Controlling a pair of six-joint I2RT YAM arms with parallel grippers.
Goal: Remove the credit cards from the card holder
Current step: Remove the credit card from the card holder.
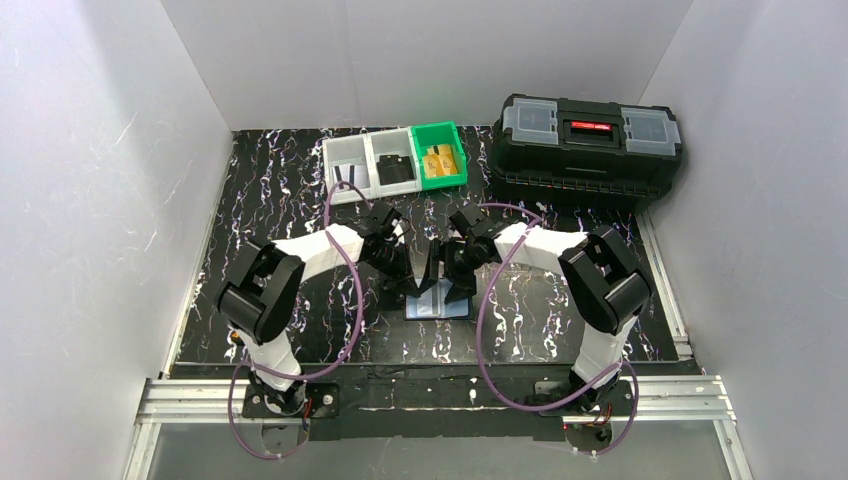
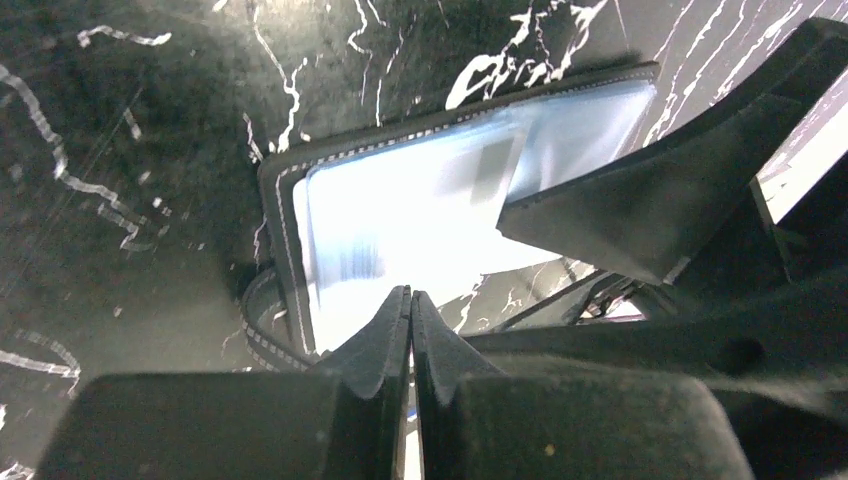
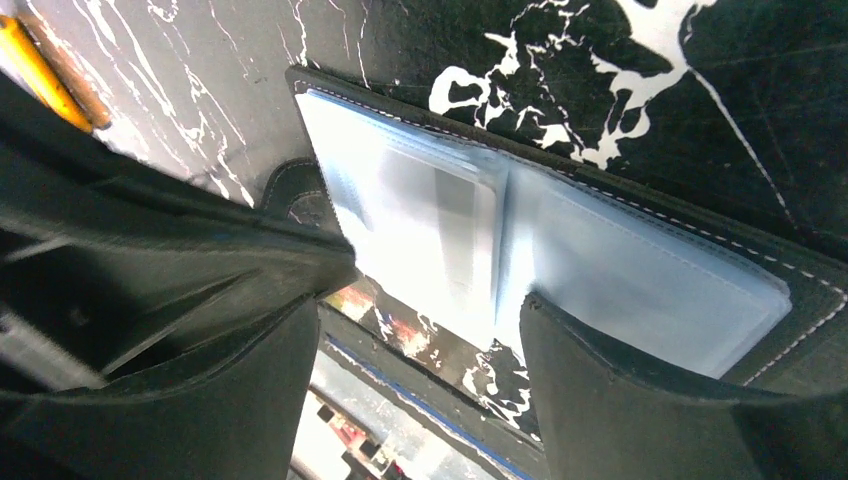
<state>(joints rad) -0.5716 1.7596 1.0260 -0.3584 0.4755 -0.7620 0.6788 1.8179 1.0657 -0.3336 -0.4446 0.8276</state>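
The card holder (image 1: 440, 305) lies opened flat on the table (image 1: 280, 200), midway between your two arms and close in front of them. It is light and floppy: soft black covers, and slick clear pockets (image 3: 640, 270) that slide and lift if you drag on them. Any credit cards (image 3: 445, 230) left inside are thin, stiff and slippery; a pale shape with a grey band shows through the left-hand leaf, though you cannot tell for sure that it is a card. Your left gripper (image 2: 410, 300) is closed tight with nothing visible between its fingers, its tips at the holder's near edge, apparently pinning it down. Your right gripper (image 3: 425, 305) stands wide open and empty, its fingers straddling the pocket leaves. Take a card by its exposed short edge at the pocket mouth and pull along the pocket, not upward, or the whole holder is likely to come with it. Room is tight: the two grippers sit just beside each other over the holder. Farther back, the grey bins (image 1: 345, 195), the green bin (image 1: 455, 180) and the toolbox (image 1: 585, 150) stand well apart from it.
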